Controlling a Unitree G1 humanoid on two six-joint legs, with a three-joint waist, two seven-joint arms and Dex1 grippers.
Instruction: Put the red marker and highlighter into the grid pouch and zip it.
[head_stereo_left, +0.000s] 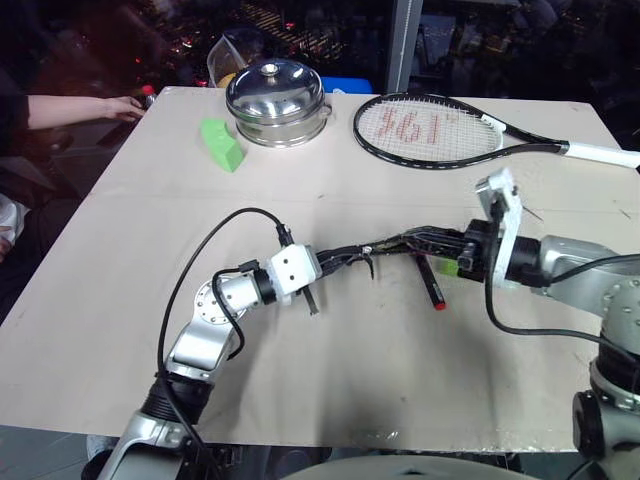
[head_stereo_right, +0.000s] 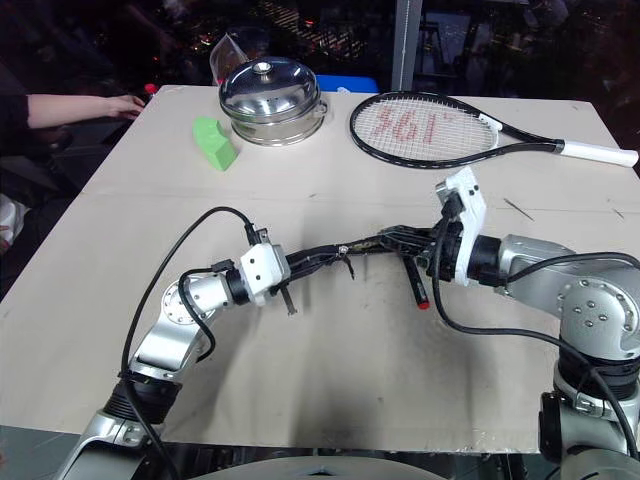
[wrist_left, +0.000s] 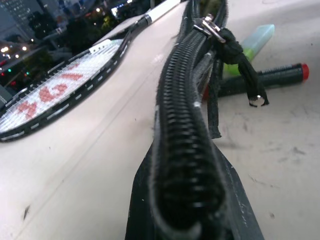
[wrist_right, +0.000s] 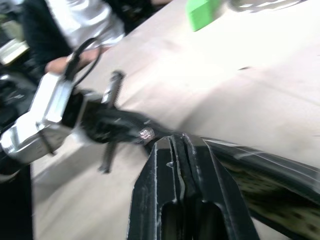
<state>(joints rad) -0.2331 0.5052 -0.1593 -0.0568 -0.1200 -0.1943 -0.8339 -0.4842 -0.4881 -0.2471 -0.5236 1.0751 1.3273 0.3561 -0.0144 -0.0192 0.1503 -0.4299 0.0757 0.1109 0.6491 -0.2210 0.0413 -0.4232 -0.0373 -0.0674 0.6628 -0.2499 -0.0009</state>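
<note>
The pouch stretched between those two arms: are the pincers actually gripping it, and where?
Yes. The left pincer is shut on one end of the grid pouch, along its zipper edge; the right pincer is shut near the pouch's middle.

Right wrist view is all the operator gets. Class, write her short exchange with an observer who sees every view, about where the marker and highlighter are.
Operator: Is the red marker inside the pouch yet?
Observer: No. The red marker lies on the table, outside the grid pouch.
Operator: And the highlighter?
Observer: The highlighter is out too, lying on the table beside the marker.
</note>
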